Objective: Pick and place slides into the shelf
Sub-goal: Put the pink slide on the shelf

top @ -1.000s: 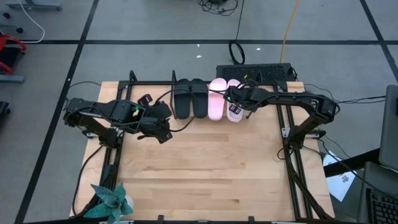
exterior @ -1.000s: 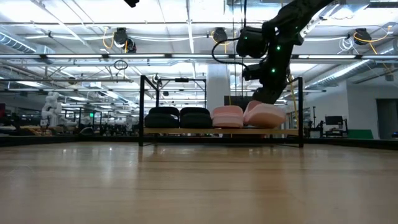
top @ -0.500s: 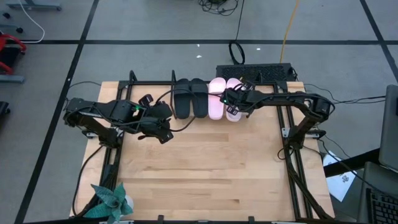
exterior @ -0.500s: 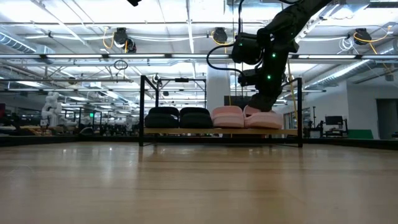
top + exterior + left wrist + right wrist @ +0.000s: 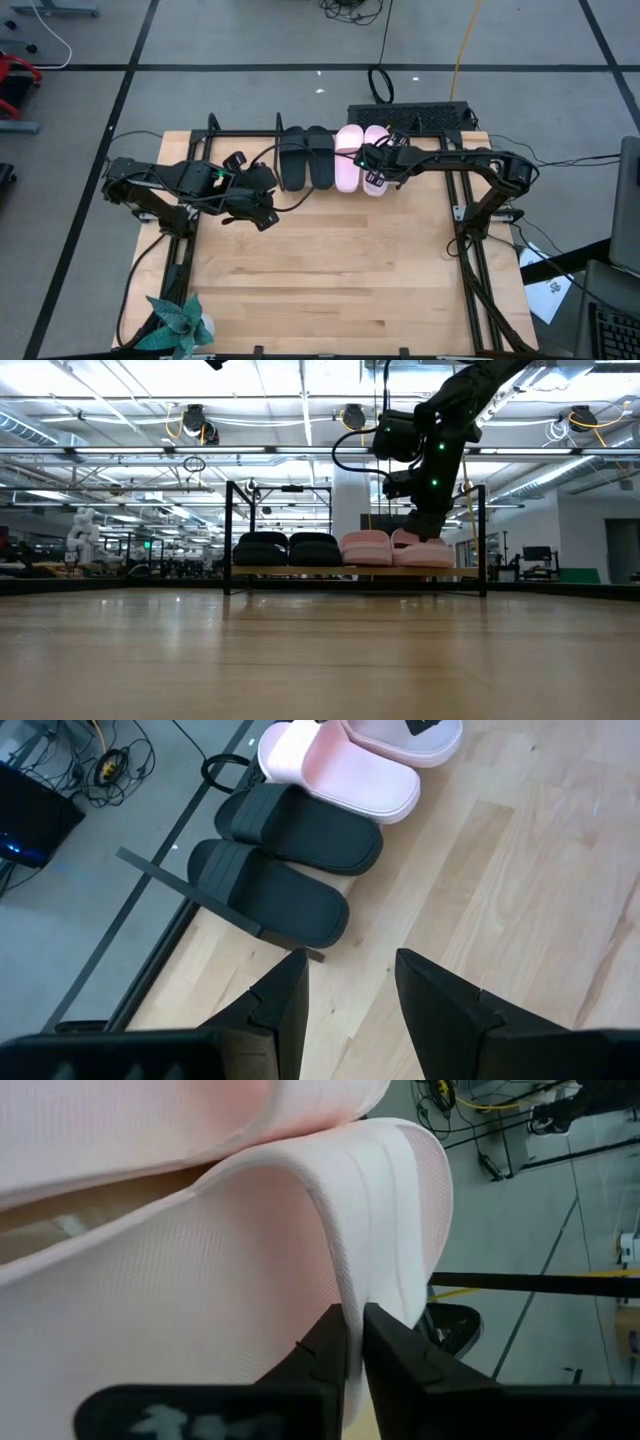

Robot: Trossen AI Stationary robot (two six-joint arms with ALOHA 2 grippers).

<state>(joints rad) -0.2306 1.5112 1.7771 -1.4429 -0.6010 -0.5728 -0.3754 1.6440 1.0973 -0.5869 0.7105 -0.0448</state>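
Observation:
Several slides sit side by side with their soles on the shelf (image 5: 270, 571) at the table's far edge: two black ones (image 5: 293, 158) (image 5: 320, 157), one pink (image 5: 347, 158), and a second pink slide (image 5: 425, 550) at the right end. My right gripper (image 5: 355, 1320) is shut on that last slide's strap and shows above it in the low view (image 5: 432, 532). My left gripper (image 5: 350, 960) hovers open and empty over the tabletop, near and left of the black slides (image 5: 270, 900). My right gripper pinches the edge of the right pink slide's wide strap (image 5: 350, 1295) between its two fingers. The fingers slant down at it from the table's right and near side. The slide lies level with its sole on the shelf board, beside the other pink slide.
A potted plant (image 5: 180, 325) stands at the table's near left corner. A black device (image 5: 410, 115) and cables lie on the floor beyond the shelf. Bare tabletop (image 5: 330, 270) stretches across the middle and near side.
My right gripper has gone down and a little to the left with the pink slide. The slide was tilted with one end raised and stuck out toward the near side. It now lies level on the shelf board, in line with the other pink slide.

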